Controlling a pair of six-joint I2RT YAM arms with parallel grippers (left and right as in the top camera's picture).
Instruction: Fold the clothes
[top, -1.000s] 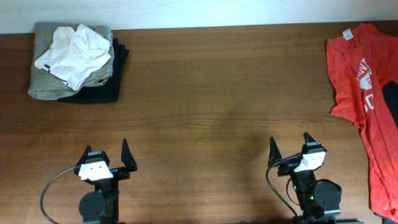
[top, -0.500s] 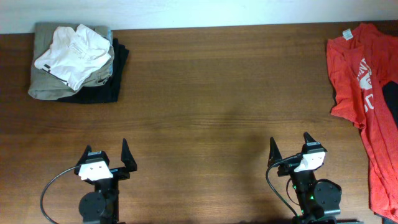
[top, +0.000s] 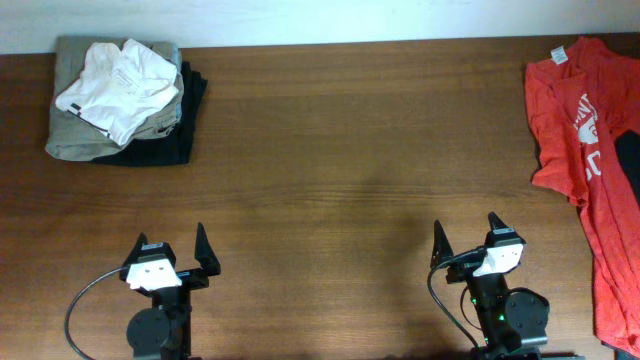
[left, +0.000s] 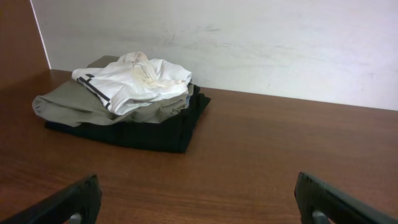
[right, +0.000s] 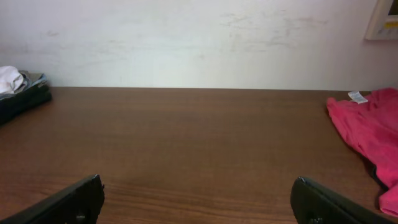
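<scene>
Far left corner: folded pile (top: 118, 100), white piece on top. Near edge: left gripper (top: 172, 242) and right gripper (top: 465, 228), both spread wide, holding nothing. Far right: red T-shirt (top: 585, 150) lying rumpled, navy garment (top: 628, 160) touching it. Folding of it not yet begun, by my reckoning; next, right arm needs to reach the shirt.

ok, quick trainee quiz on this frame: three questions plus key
1. True or false: the red T-shirt is already folded.
2. The folded stack sits at the table's: A) far left corner, B) far right corner, C) centre.
3. Fill in: the left hand and right hand both stand ____, holding nothing.
Key: 1 false; 2 A; 3 open.
</scene>
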